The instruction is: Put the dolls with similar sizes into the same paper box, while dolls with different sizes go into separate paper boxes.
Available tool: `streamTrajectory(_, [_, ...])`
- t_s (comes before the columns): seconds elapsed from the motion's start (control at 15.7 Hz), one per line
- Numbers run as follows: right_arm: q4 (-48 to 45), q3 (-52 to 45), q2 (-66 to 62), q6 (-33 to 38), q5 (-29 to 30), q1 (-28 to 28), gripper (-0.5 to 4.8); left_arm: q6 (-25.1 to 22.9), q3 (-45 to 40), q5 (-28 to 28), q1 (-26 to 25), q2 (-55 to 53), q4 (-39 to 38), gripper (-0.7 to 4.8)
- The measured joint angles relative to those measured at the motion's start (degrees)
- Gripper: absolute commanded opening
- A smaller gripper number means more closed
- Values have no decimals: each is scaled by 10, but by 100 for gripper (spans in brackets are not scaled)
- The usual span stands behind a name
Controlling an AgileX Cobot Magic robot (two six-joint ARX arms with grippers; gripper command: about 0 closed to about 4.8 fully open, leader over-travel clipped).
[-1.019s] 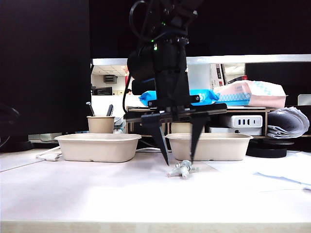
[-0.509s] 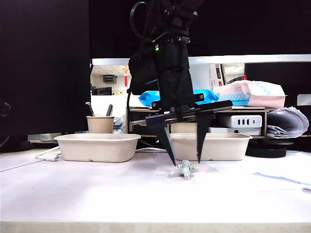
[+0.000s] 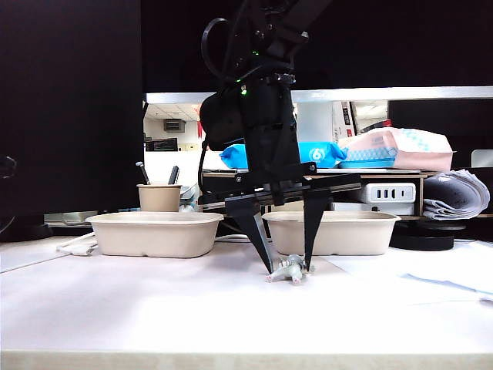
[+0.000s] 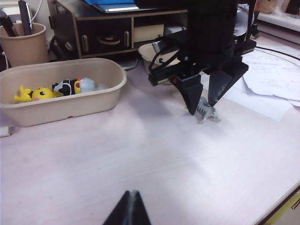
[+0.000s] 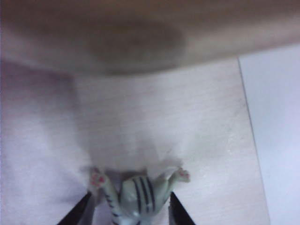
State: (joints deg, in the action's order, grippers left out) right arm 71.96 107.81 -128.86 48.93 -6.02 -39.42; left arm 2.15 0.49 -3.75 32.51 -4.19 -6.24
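We are straddling the pale grey-green striped toy animal [image 3: 290, 270] on the desk [image 3: 154, 308] with the right hand [image 3: 288, 262], fingers apart and needing to clamp and lift, while the left hand [image 4: 129, 208], tips together, is hanging back over the desk.

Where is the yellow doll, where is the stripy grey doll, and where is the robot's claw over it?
yellow doll [image 4: 41, 93]: left wrist view, on its body, inside the left paper box.
stripy grey doll [image 3: 290, 270]: exterior view, on its body, lying on the table.
right gripper [image 3: 289, 266]: exterior view, between its fingertips, straddling the doll.
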Motion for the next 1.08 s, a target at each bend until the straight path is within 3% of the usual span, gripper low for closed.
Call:
streamTrajectory(0.25, [-5,4,-4,0,3,-4,36,0,0,0,0,0,0,-5])
streamTrajectory(0.83, [-9,-2,28,-12,-31,7,34,0,0,1,2,-1,0,-5])
streamTrajectory(1.08, [-50,-2,80,-29,-49,41,35,0,3,0,36,-26,4,-5])
